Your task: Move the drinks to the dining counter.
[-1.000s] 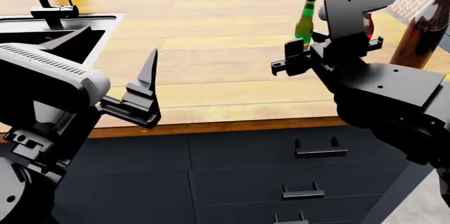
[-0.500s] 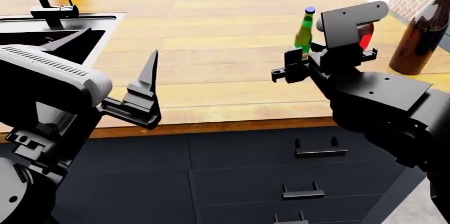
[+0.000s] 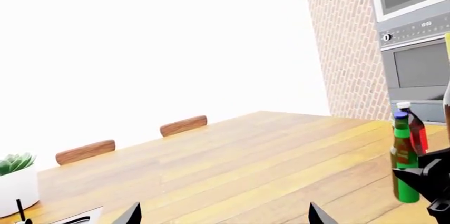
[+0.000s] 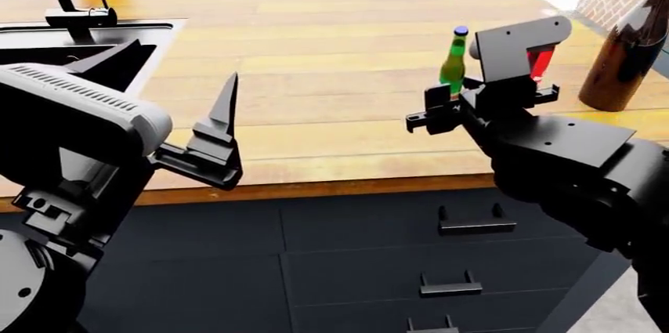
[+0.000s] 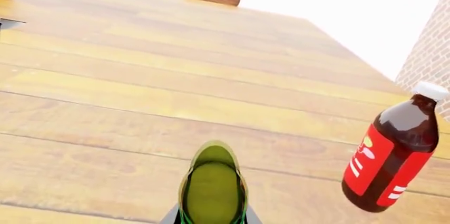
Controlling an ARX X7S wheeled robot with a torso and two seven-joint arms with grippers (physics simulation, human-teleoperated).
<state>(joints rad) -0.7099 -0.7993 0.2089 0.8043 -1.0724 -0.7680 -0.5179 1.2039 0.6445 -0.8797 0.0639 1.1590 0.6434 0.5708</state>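
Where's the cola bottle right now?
In the head view the cola bottle stands on the wooden counter at right, mostly hidden behind the right end effector, between the green bottle and wine bottle.

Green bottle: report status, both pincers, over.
Right pincer at the green bottle, grip unconfirmed. Left pincer open, holding nothing. Green bottle upright on the wooden counter, cola bottle and wine bottle standing close by.

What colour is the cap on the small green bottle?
Blue: the green bottle has a blue cap, clearest in the head view.
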